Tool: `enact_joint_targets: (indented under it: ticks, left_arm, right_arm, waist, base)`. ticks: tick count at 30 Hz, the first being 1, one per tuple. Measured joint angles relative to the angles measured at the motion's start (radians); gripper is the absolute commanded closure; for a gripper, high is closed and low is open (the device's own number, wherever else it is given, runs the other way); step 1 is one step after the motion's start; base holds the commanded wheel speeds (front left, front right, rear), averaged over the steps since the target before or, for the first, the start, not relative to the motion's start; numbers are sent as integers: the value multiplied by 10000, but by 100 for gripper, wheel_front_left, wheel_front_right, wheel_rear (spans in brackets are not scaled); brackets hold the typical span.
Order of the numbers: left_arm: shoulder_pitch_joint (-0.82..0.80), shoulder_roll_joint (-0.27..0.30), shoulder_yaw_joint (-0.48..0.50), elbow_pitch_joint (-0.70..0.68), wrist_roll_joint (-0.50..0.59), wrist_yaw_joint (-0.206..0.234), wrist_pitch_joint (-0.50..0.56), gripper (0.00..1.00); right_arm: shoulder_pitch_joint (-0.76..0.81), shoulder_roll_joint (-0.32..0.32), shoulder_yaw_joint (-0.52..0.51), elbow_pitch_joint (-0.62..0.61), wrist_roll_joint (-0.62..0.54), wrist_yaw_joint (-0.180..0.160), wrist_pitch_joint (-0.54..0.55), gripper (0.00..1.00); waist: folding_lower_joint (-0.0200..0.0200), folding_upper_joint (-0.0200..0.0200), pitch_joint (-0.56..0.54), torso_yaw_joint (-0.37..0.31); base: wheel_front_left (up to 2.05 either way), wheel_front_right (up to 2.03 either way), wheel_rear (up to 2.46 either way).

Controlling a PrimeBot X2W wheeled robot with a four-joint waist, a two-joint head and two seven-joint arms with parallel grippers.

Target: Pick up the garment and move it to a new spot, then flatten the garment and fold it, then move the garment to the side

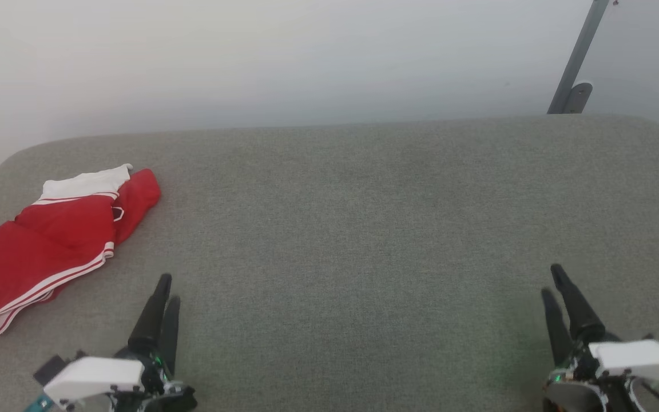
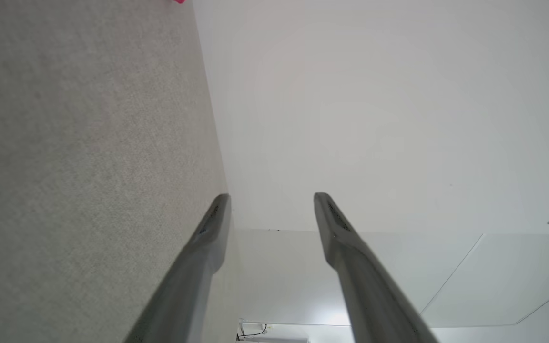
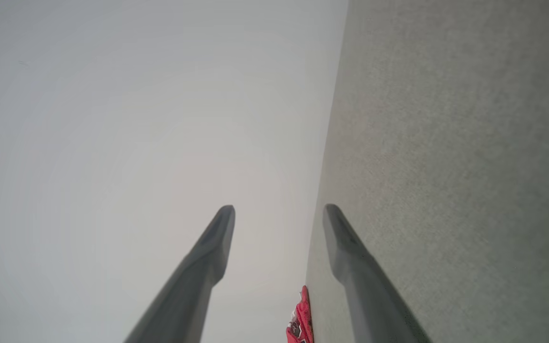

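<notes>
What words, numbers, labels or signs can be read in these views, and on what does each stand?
None can be read.
The garment, head view: a small white-outlined mark by its fold, too small and crumpled to read.
The same garment, right wrist view: dark and white marks, too small and blurred to read.

Grey fabric surface point(image 1: 364, 229); crumpled red garment point(image 1: 49, 246) near left edge.

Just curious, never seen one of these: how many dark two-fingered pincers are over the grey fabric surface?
2. The left pincer, open, sits at the lower left near the crumpled red-and-white shirt; the right pincer, open, at the lower right. None seems hidden.
</notes>
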Motion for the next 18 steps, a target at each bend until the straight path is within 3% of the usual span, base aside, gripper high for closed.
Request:
enact_joint_targets:
  ticks: [9, 18]
  left_arm:
    - [168, 73, -71, 73, 263, 12, -320, 0]
    - [79, 265, -148, 109, 1841, 71, -809, 0]
  right_arm:
    - [52, -2, 19, 161, -184, 0, -190, 0]
    - [-153, -284, 234, 247, -1151, 0, -750, 0]
  waist:
    - [0, 0, 6, 8]
    - [0, 0, 9, 20]
  base:
    - [0, 0, 0]
    - [0, 0, 0]
